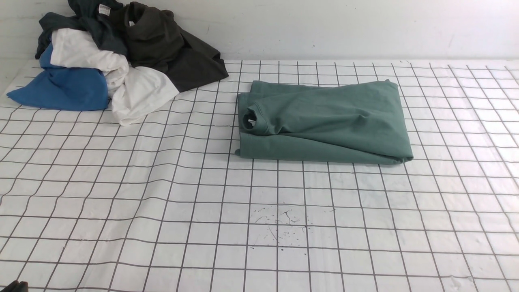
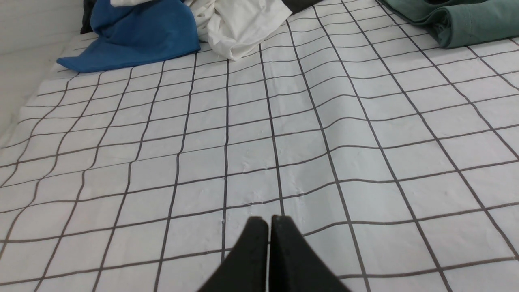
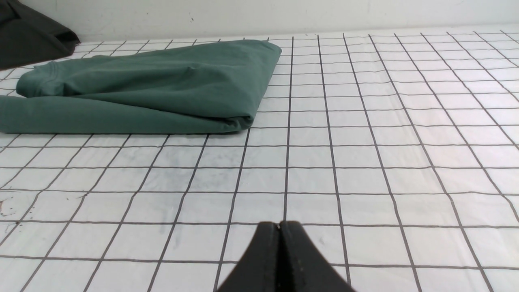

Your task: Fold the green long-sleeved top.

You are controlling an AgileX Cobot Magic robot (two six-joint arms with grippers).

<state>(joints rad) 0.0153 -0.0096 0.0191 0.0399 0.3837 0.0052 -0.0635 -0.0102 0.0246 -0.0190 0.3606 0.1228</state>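
The green long-sleeved top (image 1: 324,121) lies folded into a neat rectangle on the gridded tabletop (image 1: 162,211), toward the far right of centre, its neck facing left. A heap of clothes (image 1: 113,56) sits close by at the far left corner. The left gripper (image 2: 269,221) and the right gripper (image 3: 279,225) are both clenched, empty, above bare cloth.
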